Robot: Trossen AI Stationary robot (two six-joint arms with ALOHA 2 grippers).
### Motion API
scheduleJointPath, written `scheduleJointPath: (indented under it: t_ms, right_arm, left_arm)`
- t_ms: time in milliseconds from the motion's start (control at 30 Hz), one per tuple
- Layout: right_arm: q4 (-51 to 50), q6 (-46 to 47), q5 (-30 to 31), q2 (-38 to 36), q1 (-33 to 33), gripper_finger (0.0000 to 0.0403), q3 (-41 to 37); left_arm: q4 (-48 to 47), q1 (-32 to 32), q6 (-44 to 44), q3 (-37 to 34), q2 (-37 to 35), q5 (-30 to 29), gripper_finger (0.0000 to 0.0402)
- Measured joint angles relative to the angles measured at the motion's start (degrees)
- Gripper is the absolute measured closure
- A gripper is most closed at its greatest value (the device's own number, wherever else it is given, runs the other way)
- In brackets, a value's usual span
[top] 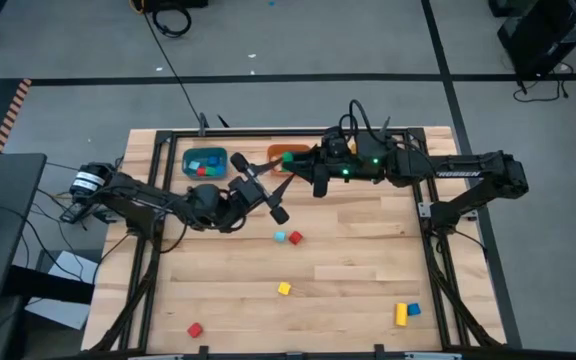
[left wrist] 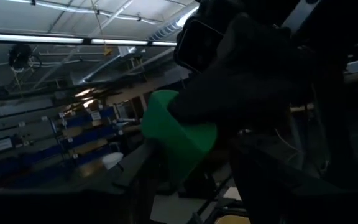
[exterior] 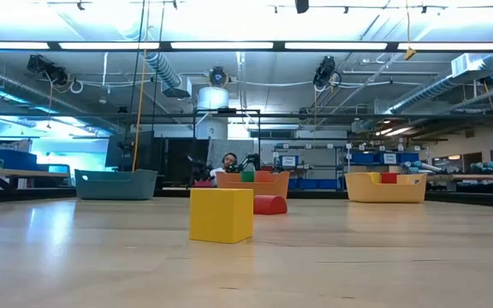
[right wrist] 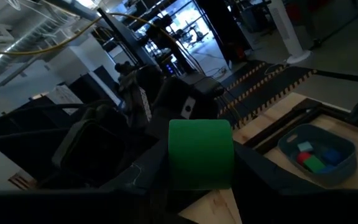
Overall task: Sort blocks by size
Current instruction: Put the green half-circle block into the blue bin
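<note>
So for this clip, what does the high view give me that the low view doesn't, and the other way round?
Only the high view shows the arms: the right gripper at the orange bin, shut on a green block, and the left gripper nearby over the table. It also shows a yellow and blue pair and a red block. Only the low view shows the yellow bin clearly and the room behind. Both show the teal bin, the orange bin and the yellow cube.
</note>
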Motion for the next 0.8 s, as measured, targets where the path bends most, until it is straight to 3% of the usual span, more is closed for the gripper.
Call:
scheduleJointPath:
  t_ms: [667,800]
  right_arm:
    - [-2.0,-0.1,0.6,0.0,-0.3,0.0251,0.0]
    - [-2.3,0.1,0.7,0.0,-0.3,0.0244,0.0]
  left_arm:
    - [0.6,0.7,5.3,2.2,1.0,-1.0,0.02]
    - [0.6,0.7,6.0,2.2,1.0,-1.0,0.022]
